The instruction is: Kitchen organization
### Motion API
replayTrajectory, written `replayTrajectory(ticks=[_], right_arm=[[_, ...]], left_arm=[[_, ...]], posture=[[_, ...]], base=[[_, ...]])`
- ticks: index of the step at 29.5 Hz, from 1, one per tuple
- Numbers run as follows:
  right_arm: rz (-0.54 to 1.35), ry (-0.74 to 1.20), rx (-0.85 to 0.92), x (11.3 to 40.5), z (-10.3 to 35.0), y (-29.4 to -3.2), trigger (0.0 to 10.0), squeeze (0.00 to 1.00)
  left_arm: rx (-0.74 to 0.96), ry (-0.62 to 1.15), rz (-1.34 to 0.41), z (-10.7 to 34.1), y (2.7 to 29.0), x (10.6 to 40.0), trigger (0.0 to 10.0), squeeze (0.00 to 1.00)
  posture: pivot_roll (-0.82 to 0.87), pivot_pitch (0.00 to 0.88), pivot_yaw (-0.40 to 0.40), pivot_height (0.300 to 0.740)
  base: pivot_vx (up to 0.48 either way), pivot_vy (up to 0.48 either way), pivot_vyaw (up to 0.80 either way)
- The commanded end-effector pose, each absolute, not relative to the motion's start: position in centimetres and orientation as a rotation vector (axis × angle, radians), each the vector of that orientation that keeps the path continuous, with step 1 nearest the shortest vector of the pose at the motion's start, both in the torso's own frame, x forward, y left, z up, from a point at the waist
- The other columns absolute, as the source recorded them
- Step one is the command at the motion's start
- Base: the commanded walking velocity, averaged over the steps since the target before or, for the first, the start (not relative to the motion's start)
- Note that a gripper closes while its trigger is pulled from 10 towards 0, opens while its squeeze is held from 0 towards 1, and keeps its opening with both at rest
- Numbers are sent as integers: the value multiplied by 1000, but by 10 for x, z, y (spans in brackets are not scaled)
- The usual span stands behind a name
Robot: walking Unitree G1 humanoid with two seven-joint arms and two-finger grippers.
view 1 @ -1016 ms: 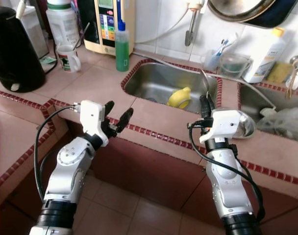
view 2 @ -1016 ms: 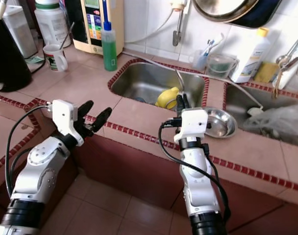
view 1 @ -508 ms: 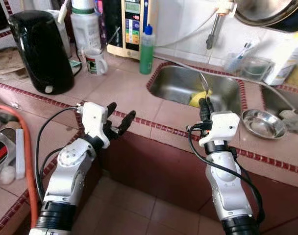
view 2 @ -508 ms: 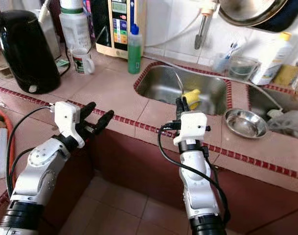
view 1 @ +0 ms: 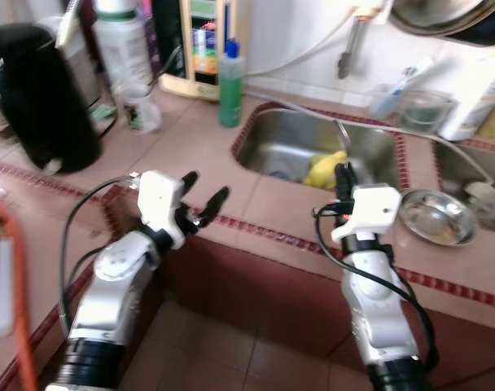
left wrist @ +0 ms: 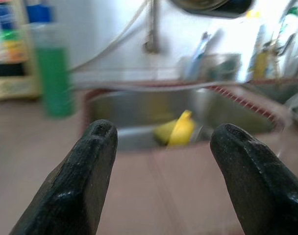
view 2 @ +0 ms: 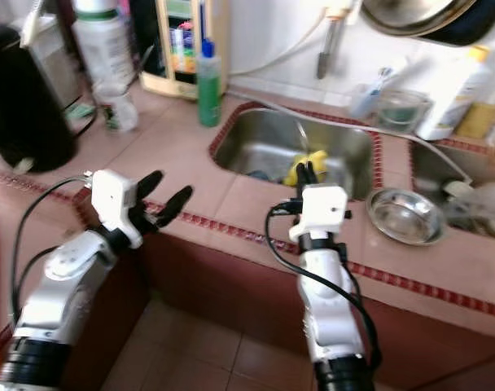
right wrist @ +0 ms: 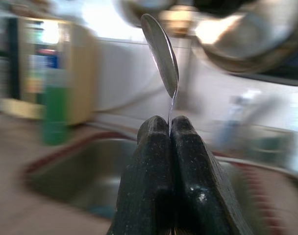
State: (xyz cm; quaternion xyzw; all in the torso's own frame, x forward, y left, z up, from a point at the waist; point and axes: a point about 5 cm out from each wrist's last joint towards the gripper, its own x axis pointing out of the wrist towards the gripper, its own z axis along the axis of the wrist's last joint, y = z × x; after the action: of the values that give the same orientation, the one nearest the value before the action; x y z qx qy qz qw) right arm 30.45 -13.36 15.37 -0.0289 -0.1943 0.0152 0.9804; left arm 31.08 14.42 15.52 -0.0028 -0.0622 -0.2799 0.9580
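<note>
The right gripper (right wrist: 169, 128), jaws clamped on the handle of a spoon (right wrist: 160, 49) held upright, probably for carrying, hovered over the tabletop (view 1: 288, 204) at the sink's (view 1: 313, 142) 6 o'clock edge, while the left gripper (view 1: 202, 198) waited, jaws spread and empty.

Both arms raised fwd; left gripper (view 1: 205, 194) fingers spread wide, right gripper (right wrist: 169, 128) fingers pressed together.
</note>
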Motion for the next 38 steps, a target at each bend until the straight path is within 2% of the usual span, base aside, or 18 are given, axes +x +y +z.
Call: replayTrajectory(ticks=[1,13,27,33,38], right_arm=[[-10,-383,-58,306,154,-145,10000,0],[-22,-383,-65,307,156,-145,10000,0],[-249,-108,-17,329,136,-172,10000,0],[-276,-44,-7,337,137,-182,10000,0],[-217,-16,49,346,142,-185,10000,0]], left_arm=[[-7,-142,-615,160,131,311,10000,0],[-25,-128,-613,160,131,313,10000,0],[-18,-74,-723,164,114,307,10000,0],[-11,-67,-834,169,106,296,10000,0],[-6,-33,-912,170,102,285,10000,0]], posture=[[106,0,-30,740],[106,0,-31,740],[101,0,-24,740],[99,0,-20,740],[101,0,-23,740]], base=[[439,0,-638],[402,0,0],[0,0,0],[0,0,0],[0,0,0]])
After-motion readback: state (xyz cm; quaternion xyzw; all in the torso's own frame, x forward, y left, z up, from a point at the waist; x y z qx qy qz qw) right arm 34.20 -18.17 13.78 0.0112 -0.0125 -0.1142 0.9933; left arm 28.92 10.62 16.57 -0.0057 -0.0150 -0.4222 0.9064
